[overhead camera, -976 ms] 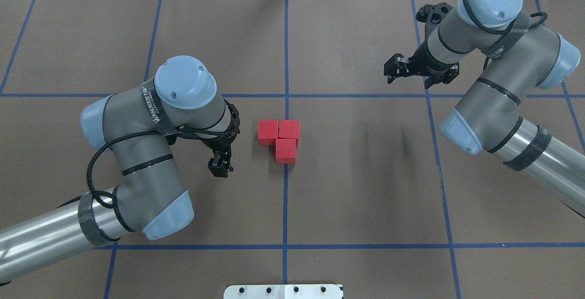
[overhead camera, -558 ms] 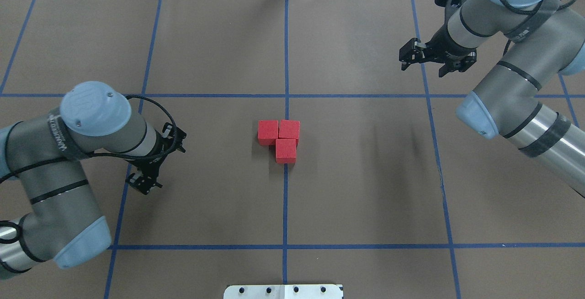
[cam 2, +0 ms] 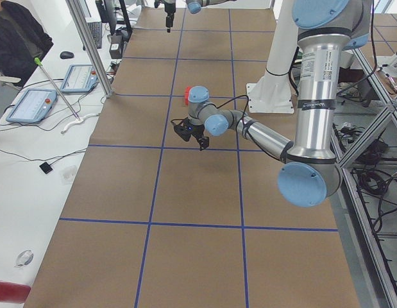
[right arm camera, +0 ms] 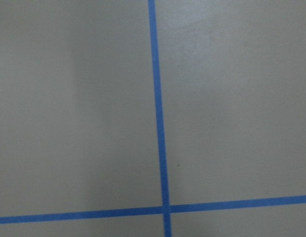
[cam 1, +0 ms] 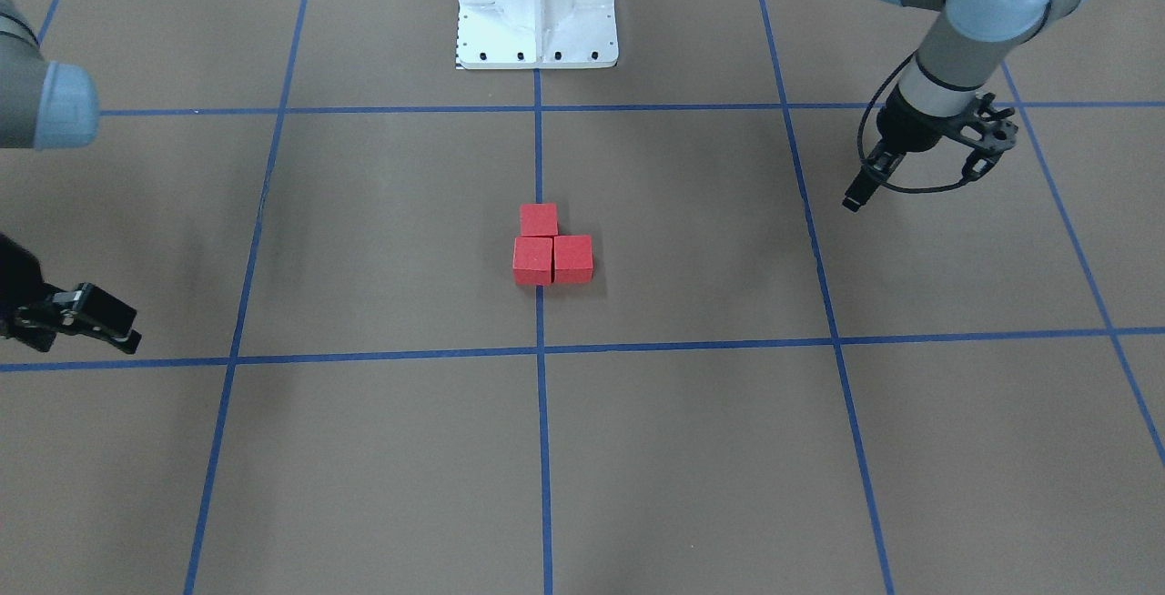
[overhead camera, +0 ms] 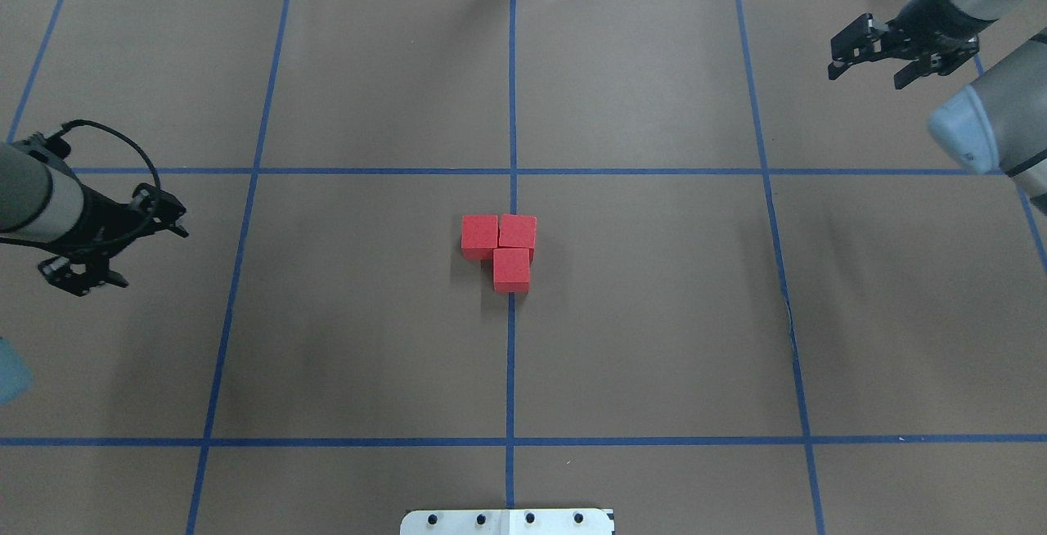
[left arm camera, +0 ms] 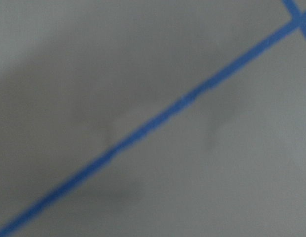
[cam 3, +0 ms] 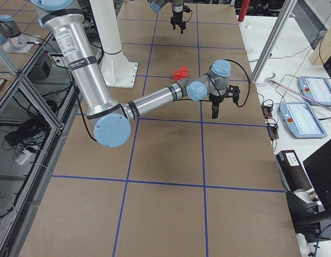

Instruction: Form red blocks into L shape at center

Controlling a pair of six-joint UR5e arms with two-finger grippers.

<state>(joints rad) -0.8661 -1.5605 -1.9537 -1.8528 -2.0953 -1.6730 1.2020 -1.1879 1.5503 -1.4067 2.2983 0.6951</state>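
Note:
Three red blocks (overhead camera: 501,250) sit touching in an L on the center blue tape line (overhead camera: 511,355): two side by side and one against the right one on the robot's side. They also show in the front view (cam 1: 551,249). My left gripper (overhead camera: 86,280) is far to their left over the table's left part, is open and holds nothing; in the front view (cam 1: 853,202) it shows two spread fingers. My right gripper (overhead camera: 869,73) is far at the back right, open and empty. Both wrist views show only brown surface and tape.
The robot's white base plate (overhead camera: 507,521) is at the near edge and also shows in the front view (cam 1: 537,4). Blue tape grid lines cross the brown surface. Beyond the far edge is a white desk with tablets (cam 2: 34,106) and a seated person (cam 2: 12,38).
My left arm has pulled away from beside the blocks to the far left. My right arm has drawn back toward the far right corner. The blocks have not moved.

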